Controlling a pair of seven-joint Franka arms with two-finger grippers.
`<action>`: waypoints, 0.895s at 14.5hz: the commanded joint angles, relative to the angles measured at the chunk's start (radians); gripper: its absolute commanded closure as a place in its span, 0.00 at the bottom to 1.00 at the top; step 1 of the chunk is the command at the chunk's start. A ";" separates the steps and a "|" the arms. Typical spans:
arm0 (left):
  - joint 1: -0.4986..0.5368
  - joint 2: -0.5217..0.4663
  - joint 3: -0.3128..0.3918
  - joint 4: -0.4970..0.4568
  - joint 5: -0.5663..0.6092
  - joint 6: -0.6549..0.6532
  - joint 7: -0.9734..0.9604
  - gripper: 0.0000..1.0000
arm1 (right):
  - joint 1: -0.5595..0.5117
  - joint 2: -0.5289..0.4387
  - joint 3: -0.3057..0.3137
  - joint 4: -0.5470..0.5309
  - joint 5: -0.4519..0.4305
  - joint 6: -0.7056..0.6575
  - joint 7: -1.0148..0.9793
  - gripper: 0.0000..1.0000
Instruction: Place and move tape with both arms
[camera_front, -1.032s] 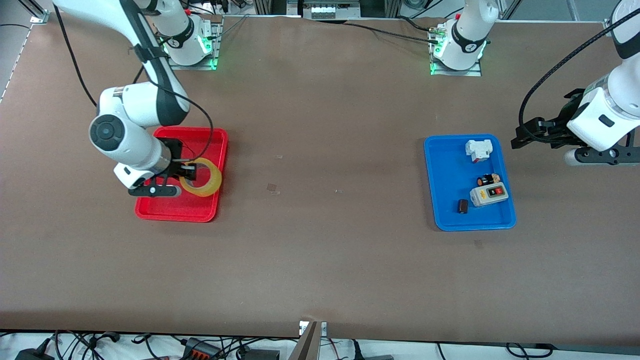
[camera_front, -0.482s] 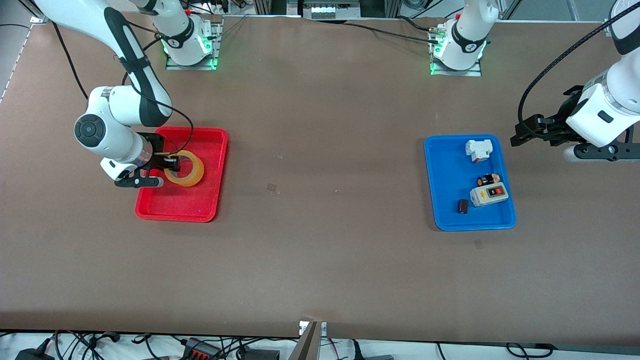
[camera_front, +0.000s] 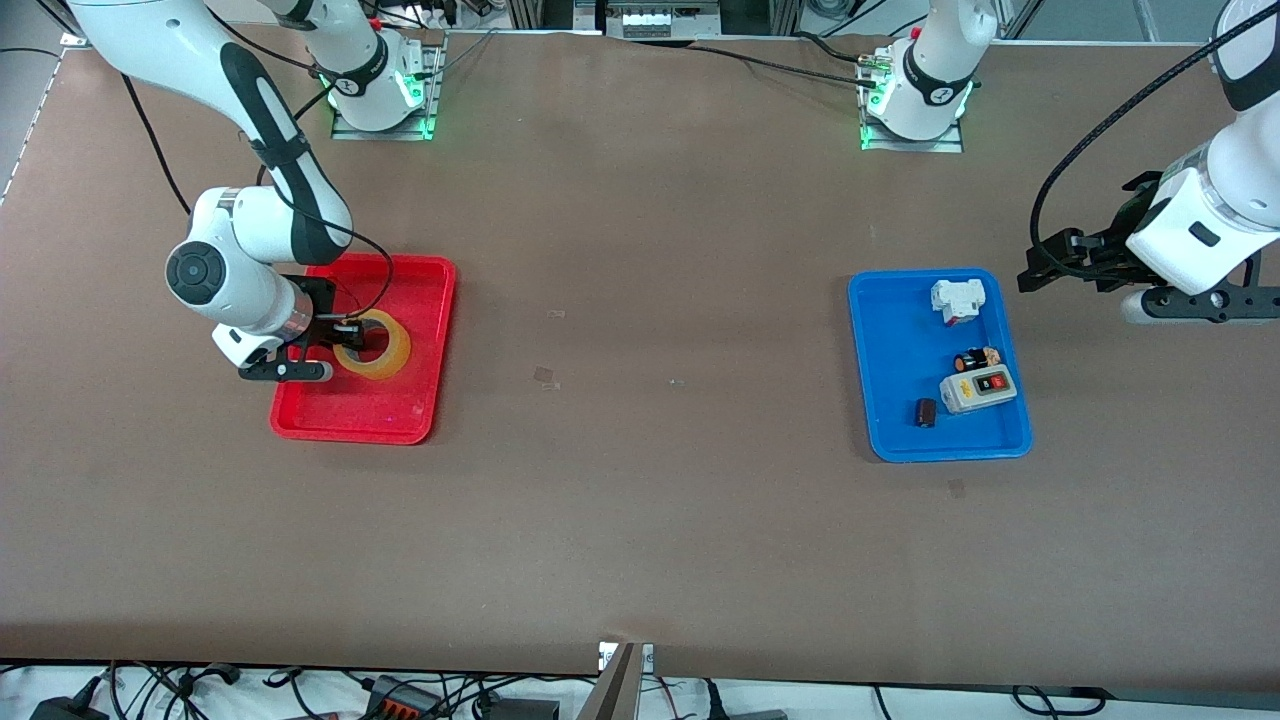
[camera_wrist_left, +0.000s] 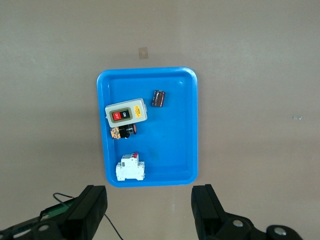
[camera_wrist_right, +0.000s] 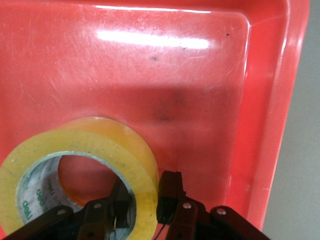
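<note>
The tape (camera_front: 395, 351), a yellowish translucent roll, is low in the red tray (camera_front: 420, 290), near the tray's middle. My right gripper (camera_front: 345, 335) is shut on the tape's wall, one finger inside the hole and one outside. The right wrist view shows the tape (camera_wrist_right: 100, 140) between the right gripper's (camera_wrist_right: 147, 187) black fingers over the red tray floor (camera_wrist_right: 200, 75). My left gripper (camera_front: 1035, 272) is open and empty above the bare table beside the blue tray (camera_front: 900, 340). In the left wrist view the left gripper (camera_wrist_left: 150, 200) frames that tray (camera_wrist_left: 175, 125).
The blue tray holds a grey switch box (camera_front: 978, 389), a white breaker (camera_front: 957, 299), a small black and tan part (camera_front: 977, 359) and a small dark part (camera_front: 926, 412). The brown table stretches wide between the two trays.
My right gripper has carried the tape down and toward the right arm's end of the red tray, then settled low in the tray. The left arm has barely shifted.
</note>
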 joint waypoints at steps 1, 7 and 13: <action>-0.005 -0.015 0.002 -0.008 0.001 -0.002 0.013 0.00 | -0.020 -0.017 0.017 -0.002 0.013 0.016 -0.007 0.10; -0.009 -0.001 0.000 0.015 0.055 -0.006 0.028 0.00 | -0.025 -0.168 0.015 0.064 0.012 -0.140 0.023 0.01; -0.009 0.001 0.002 0.040 0.058 -0.020 0.082 0.00 | -0.076 -0.278 0.014 0.297 0.010 -0.482 -0.007 0.01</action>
